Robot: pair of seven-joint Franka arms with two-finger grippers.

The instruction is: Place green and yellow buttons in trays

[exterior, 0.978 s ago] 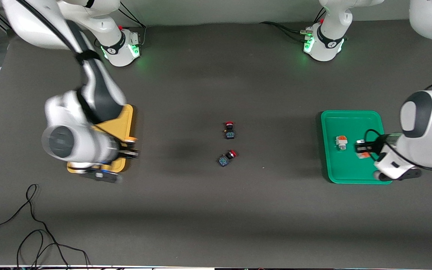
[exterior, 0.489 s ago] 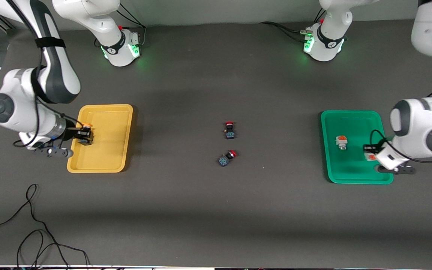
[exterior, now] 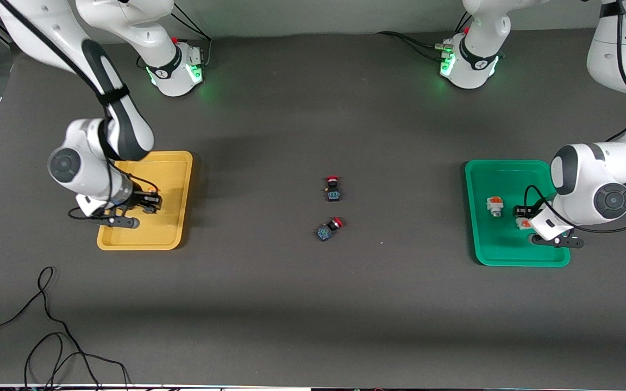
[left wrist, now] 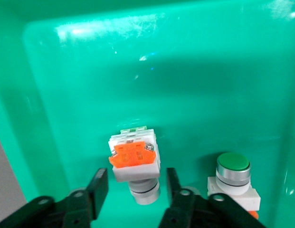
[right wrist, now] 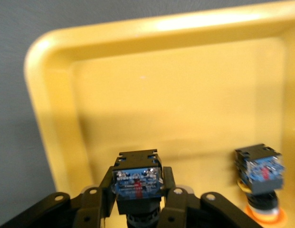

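The green tray [exterior: 508,252] lies toward the left arm's end of the table. In it stands one white-and-orange button [exterior: 494,206], green-capped in the left wrist view [left wrist: 233,173]. My left gripper [exterior: 520,214] is low in this tray and open. Its jaws straddle the other white-and-orange button [left wrist: 134,156] with gaps on both sides [left wrist: 136,178]. The yellow tray [exterior: 169,163] lies toward the right arm's end. My right gripper [exterior: 151,205] is over it, shut on a black-blue button body [right wrist: 137,166], with the jaws closed on its sides [right wrist: 137,183]. A second yellow-capped button [right wrist: 259,178] sits in the yellow tray beside it.
Two red-capped switches lie on the dark mat mid-table, one [exterior: 333,188] farther from the front camera than the other [exterior: 328,229]. A loose black cable [exterior: 47,326] trails near the front edge at the right arm's end.
My right gripper swung with its button from the yellow tray's outer rim to over the tray's inside. My left gripper came down within the green tray.
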